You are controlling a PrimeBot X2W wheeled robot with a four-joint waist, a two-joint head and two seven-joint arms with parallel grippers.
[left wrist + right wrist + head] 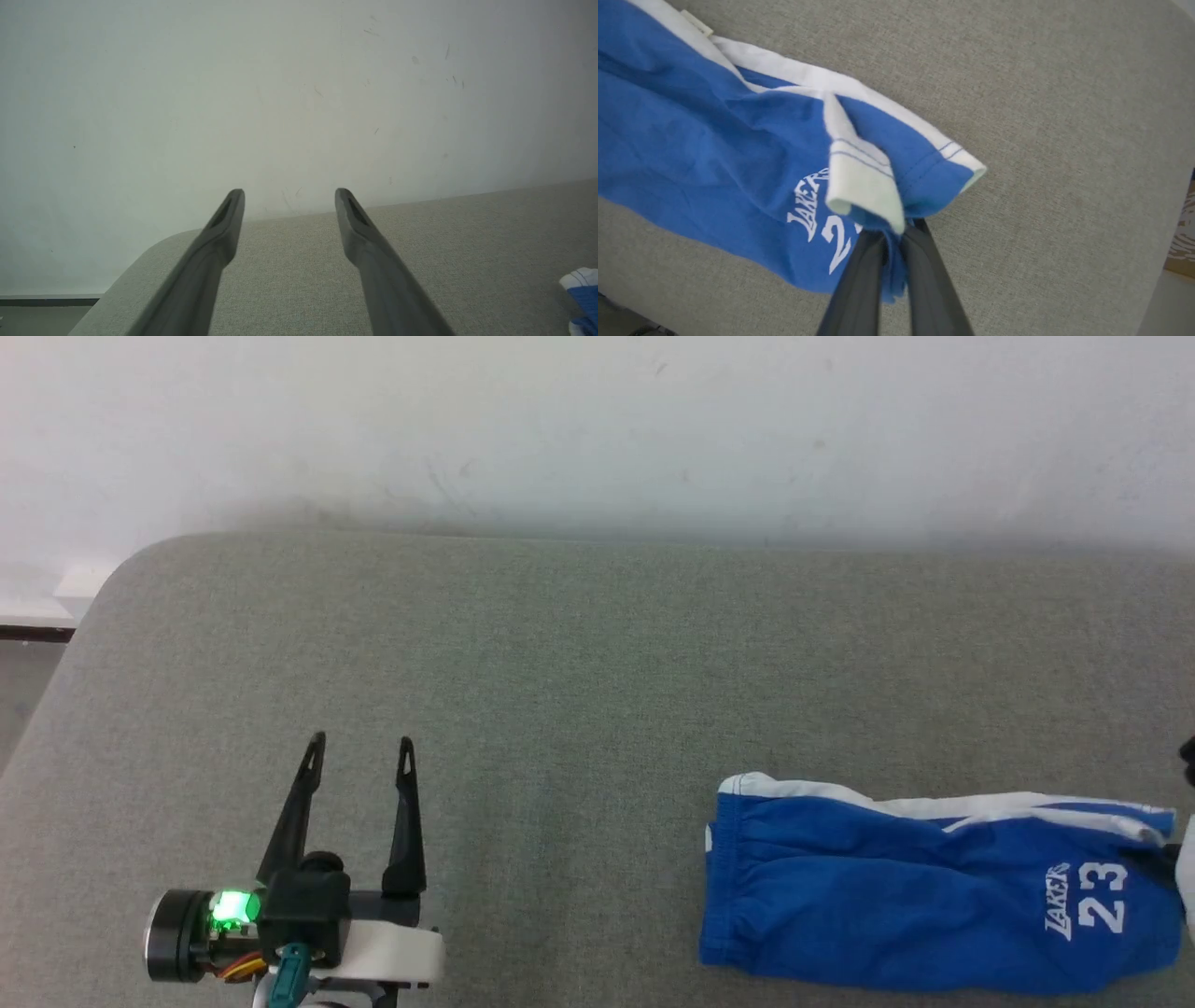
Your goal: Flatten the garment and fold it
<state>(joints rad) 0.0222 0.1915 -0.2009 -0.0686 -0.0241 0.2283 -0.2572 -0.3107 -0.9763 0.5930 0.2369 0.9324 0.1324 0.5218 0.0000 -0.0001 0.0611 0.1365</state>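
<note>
Wrist cam: right gripper (896, 229) clamps shorts (714, 130) hem; head: left gripper (361, 743) spread.

A grey fabric-covered surface (560, 663) with a rounded left corner carries blue shorts (915, 887) toward its right.

garment (915, 896): soft matt blue cloth, creased; white trim stitched, print flat white. tabletop (560, 663): grey woven fabric, coarse, matt. wall (597, 411), top of frame: matt white, scuffed. left gripper (362, 740): fingers smooth dark matt, plastic-looking.
</note>
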